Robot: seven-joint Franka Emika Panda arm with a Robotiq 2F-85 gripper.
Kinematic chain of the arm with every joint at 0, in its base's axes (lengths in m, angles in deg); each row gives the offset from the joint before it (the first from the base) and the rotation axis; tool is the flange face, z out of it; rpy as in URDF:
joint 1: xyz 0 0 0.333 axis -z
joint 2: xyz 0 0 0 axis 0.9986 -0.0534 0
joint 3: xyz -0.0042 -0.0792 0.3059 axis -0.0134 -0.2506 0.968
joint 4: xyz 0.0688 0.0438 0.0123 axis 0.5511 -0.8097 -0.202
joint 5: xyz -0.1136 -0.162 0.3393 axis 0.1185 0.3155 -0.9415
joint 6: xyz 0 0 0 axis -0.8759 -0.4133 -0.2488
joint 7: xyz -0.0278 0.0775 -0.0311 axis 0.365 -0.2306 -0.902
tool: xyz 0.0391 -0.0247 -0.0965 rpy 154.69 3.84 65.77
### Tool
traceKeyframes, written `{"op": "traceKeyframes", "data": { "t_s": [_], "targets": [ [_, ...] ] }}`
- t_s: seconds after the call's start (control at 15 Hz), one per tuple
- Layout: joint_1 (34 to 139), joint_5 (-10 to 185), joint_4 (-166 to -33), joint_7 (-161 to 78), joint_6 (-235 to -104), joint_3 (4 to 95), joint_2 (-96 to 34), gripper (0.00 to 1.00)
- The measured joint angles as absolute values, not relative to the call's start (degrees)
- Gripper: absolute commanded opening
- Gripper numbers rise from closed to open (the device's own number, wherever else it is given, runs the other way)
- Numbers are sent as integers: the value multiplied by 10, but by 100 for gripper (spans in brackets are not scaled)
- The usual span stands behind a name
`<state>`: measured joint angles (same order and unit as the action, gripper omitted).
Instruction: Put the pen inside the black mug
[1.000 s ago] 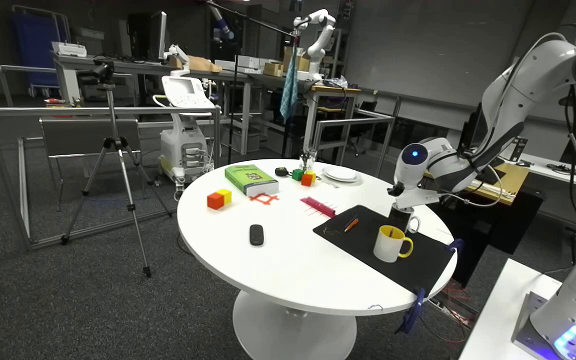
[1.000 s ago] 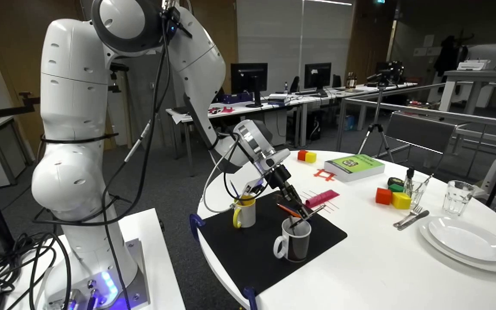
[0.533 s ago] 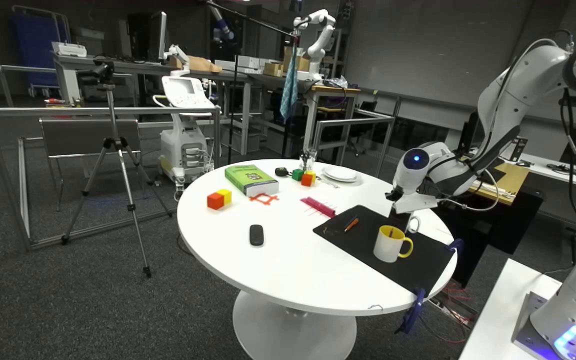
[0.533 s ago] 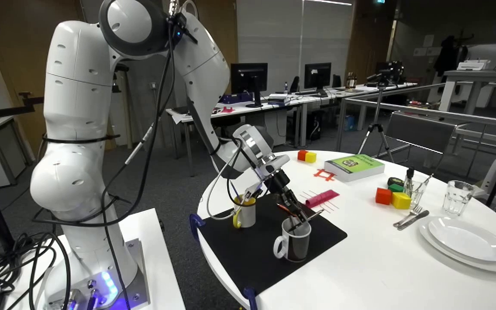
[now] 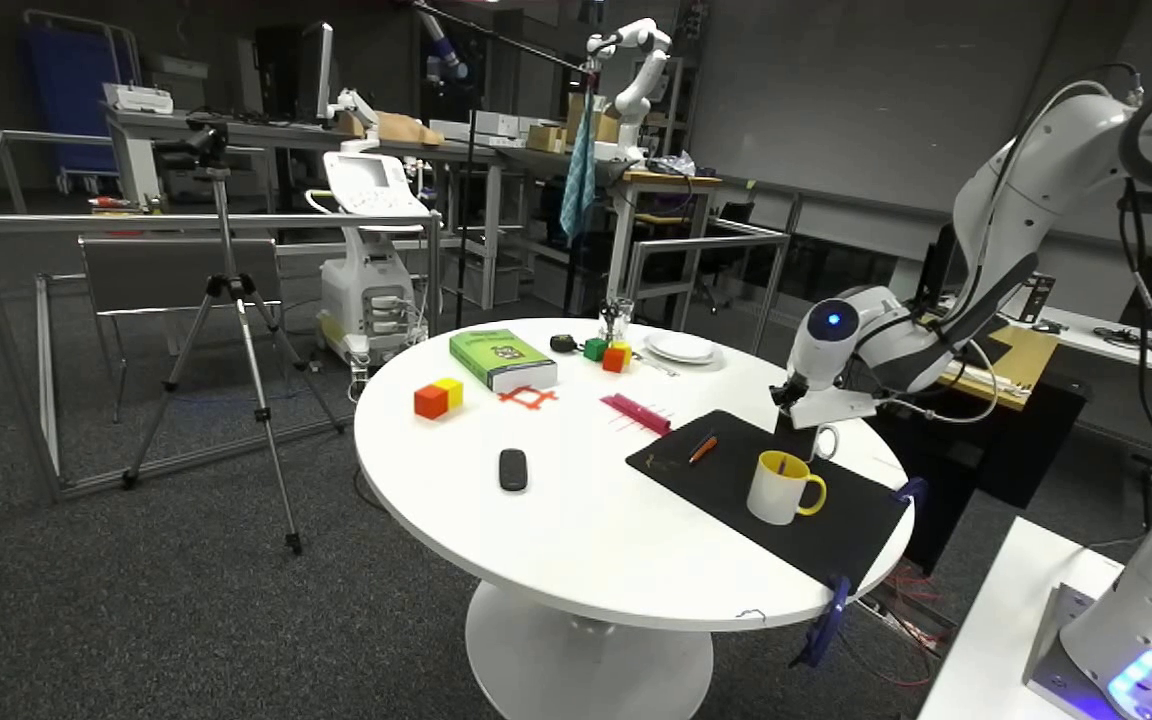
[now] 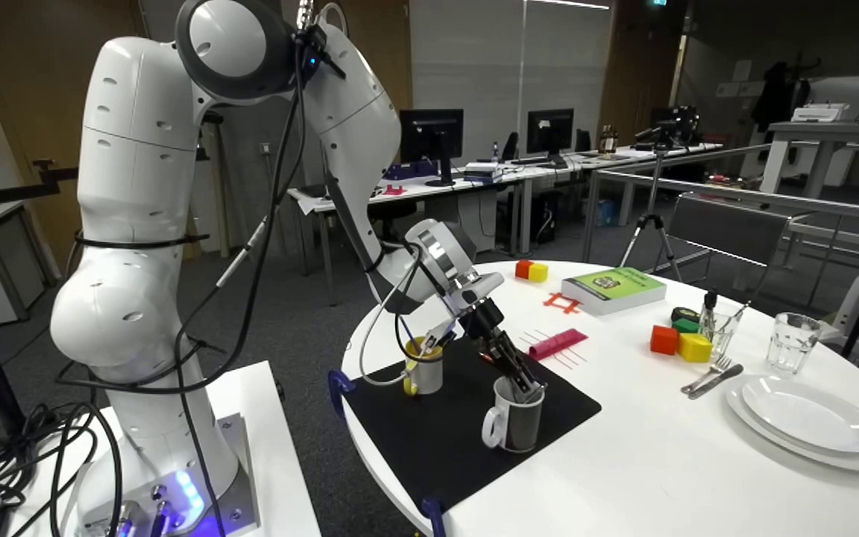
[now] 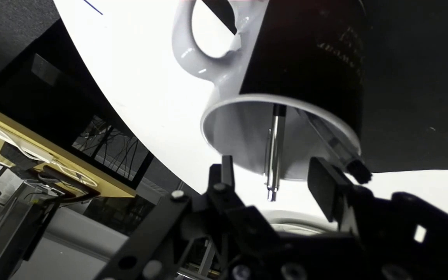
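The black mug [image 7: 305, 58], dark outside with a pale inside and white handle, stands on the black mat [image 6: 429, 440]. A silver pen [image 7: 275, 151] leans inside it, its lower end hidden behind the rim. My gripper [image 7: 271, 165] is at the mug's mouth with its jaws apart. The silver pen's free end lies in the gap, touching neither finger. Also in the mug is a clear pen with a black end [image 7: 340, 149], beside the outer face of the right-hand finger in the wrist view. In an exterior view the fingertips reach into the black mug [image 6: 525, 429].
A white mug with a yellow inside [image 5: 776, 495] stands close by on the mat and holds a pen. An orange pen [image 5: 703, 448] lies on the mat. Farther off are a magenta piece [image 6: 558, 343], plates [image 6: 810, 418], cubes [image 6: 664, 339] and a green book [image 6: 612, 289].
My gripper has opened; earlier it was nearly shut, with a pen sticking out across the mug's rim. The hand has shifted slightly, and the black mug has slid a little in an exterior view.
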<state>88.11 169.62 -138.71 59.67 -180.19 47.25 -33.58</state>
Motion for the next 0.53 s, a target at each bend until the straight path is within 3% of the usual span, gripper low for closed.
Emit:
{"op": "traceKeyframes", "data": {
  "t_s": [0.13,0.53],
  "targets": [
    [885,1696,-1387,597,-1804,475,-336,100],
    [887,1695,-1387,597,-1832,485,-330,100]
  ]
}}
